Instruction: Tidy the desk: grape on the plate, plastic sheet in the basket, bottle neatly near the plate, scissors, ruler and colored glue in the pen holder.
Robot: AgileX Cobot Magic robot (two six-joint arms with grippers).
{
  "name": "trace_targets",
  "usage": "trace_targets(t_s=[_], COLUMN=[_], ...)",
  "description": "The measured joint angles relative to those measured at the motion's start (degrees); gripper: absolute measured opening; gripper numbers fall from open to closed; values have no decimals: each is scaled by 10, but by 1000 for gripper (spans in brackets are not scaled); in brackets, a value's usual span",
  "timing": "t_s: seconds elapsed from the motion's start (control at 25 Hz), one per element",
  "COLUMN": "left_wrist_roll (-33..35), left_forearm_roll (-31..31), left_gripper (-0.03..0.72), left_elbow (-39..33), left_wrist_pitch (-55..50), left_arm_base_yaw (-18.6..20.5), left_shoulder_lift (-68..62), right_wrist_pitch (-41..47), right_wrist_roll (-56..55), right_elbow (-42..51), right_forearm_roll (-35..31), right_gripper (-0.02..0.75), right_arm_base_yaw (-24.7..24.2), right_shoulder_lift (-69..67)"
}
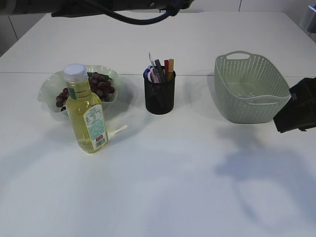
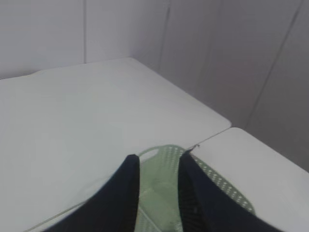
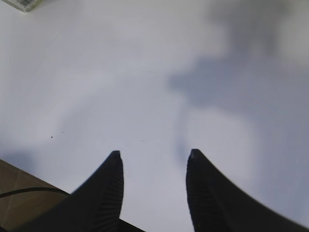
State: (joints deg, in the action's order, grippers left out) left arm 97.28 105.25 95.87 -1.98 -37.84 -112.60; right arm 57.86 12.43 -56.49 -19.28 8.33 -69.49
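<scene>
Grapes [image 1: 101,85] lie on the pale green plate [image 1: 49,91] at far left, with the bottle [image 1: 86,116] of yellow liquid standing upright just in front of it, and the black mesh pen holder [image 1: 159,96] in the middle holds the scissors [image 1: 149,74] and other coloured items (too small to tell apart). Right of it sits the green basket [image 1: 252,89]. The left gripper [image 2: 158,162] hangs high up, pointing towards the basket, with fingers parted and empty; the right gripper [image 3: 154,155] is likewise released over the bare white table [image 1: 173,187].
</scene>
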Motion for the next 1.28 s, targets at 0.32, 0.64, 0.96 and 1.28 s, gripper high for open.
trace_targets(t_s=[0.32, 0.64, 0.96, 1.28], left_wrist_roll=[-20, -22, -22, -22], left_forearm_roll=[-6, -6, -6, -5], left_gripper=[205, 205, 205, 205], left_elbow=[0, 0, -74, -227], left_wrist_pitch=[-34, 56, 70, 76], left_arm_base_yaw=[0, 19, 74, 122], left_shoulder_lift=[0, 13, 69, 153], right_wrist_pitch=[0, 0, 16, 66], right_wrist_roll=[0, -7, -55, -87], right_elbow=[0, -9, -73, -88], right_forearm_roll=[-4, -6, 13, 61], right_gripper=[349, 349, 349, 349], right_arm_base_yaw=[0, 0, 0, 0], right_shoulder_lift=[0, 0, 0, 0])
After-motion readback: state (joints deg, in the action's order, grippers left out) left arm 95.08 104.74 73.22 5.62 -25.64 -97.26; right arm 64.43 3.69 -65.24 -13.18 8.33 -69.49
